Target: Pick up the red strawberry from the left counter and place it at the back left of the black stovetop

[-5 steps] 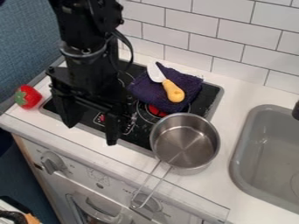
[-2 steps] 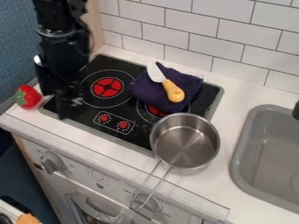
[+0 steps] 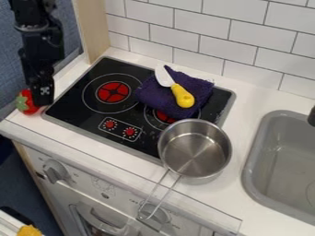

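Here's the black claw (image 3: 42,102), down at the left end of the white counter (image 3: 252,100), right beside the red toy strawberry with the green leafy cap (image 3: 26,103). That berry sits just off the corner of the black stovetop (image 3: 87,120), and the claw overlaps its edge in this view. How wide the claw is open, I can't tell, nor whether it has any hold. For a sound grasp, I'd want it centred over the berry's middle, one side down each flank, low but not pressing on the counter. Close gently and evenly: that rounded shape looks ready to roll, and the counter's edge is near. Then a straight lift, clear of the stovetop's rim, well away from the yellow-handled toy knife (image 3: 183,96) on the purple cloth (image 3: 155,97).
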